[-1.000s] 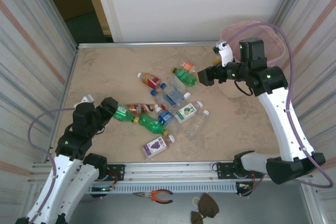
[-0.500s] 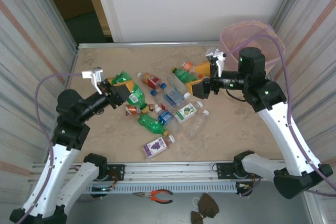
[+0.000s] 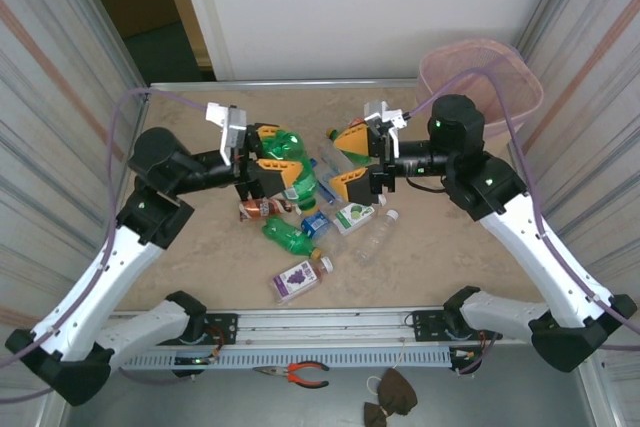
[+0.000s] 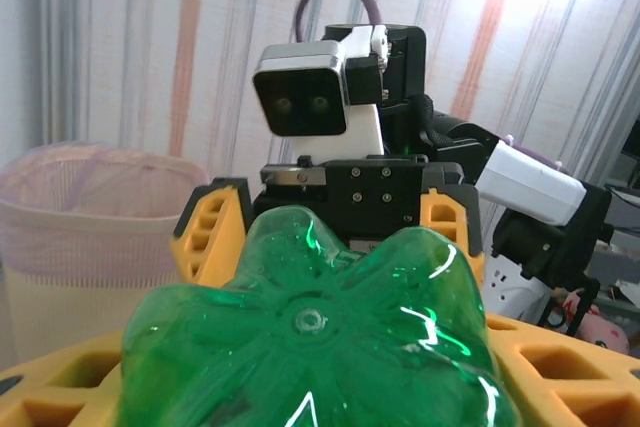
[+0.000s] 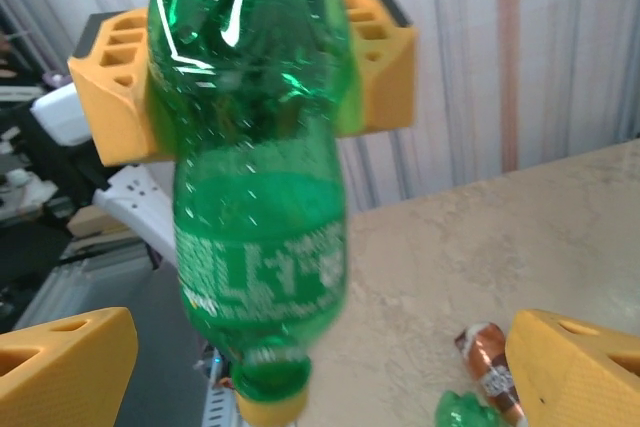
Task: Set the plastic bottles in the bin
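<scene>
Both arms have swung in toward the middle of the table (image 3: 455, 232) over the last half second. The left gripper (image 3: 277, 154) has carried its green bottle (image 3: 302, 185) forward and higher, and the right gripper (image 3: 352, 162) has pulled back from the bin side to face it. The left gripper is clamped across the bottle's lobed base end. In the right wrist view the body and cap hang free below those orange fingers (image 5: 112, 87). The right gripper's jaws stand wide apart with nothing between them, just beside the bottle and not touching it. The bin (image 3: 515, 82) stands at the far right corner, well apart from both. The rest of the plastic bottles (image 3: 300, 239) lie scattered on the table beneath the arms. The green bottle looks empty, so it should be very light, thin-walled and slick (the glossy highlights suggest little grip). A hard squeeze would likely dent it or squirt it out sideways. The stiffest places are probably the neck under the cap and the labelled mid-body. If this is a handover, the mid-body below the left fingers seems the sound place for the right jaws to close, squarely across the width.
</scene>
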{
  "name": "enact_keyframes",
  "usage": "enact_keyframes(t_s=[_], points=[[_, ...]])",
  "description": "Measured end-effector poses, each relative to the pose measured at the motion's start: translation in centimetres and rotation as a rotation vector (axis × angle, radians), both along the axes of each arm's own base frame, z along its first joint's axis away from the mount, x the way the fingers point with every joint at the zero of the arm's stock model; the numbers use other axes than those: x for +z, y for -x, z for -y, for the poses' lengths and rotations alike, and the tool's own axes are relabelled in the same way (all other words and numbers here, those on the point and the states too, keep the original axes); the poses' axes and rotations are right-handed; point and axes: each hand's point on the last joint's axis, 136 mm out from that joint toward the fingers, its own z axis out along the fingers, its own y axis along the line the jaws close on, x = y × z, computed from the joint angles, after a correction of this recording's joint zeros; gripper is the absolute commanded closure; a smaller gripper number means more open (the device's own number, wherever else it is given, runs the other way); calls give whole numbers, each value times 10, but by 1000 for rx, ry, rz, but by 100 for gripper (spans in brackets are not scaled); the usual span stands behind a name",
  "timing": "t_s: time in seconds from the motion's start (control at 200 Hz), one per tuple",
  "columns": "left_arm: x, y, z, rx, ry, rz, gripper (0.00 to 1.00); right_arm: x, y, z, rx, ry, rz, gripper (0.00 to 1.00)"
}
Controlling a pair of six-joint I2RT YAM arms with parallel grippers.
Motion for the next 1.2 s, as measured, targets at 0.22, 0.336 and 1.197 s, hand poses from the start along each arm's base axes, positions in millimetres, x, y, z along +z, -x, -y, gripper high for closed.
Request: enact_keyframes(t_s=[0.22, 0.336, 1.197], points=[[-4, -7, 16, -26, -20, 14, 63, 7, 11, -16, 57, -15, -1, 14], [-1, -10, 18, -25, -13, 30, 63, 6, 10, -23, 64, -17, -4, 19], [8, -16, 19, 9, 0, 53, 26, -3, -1, -36, 35, 2, -30, 49]])
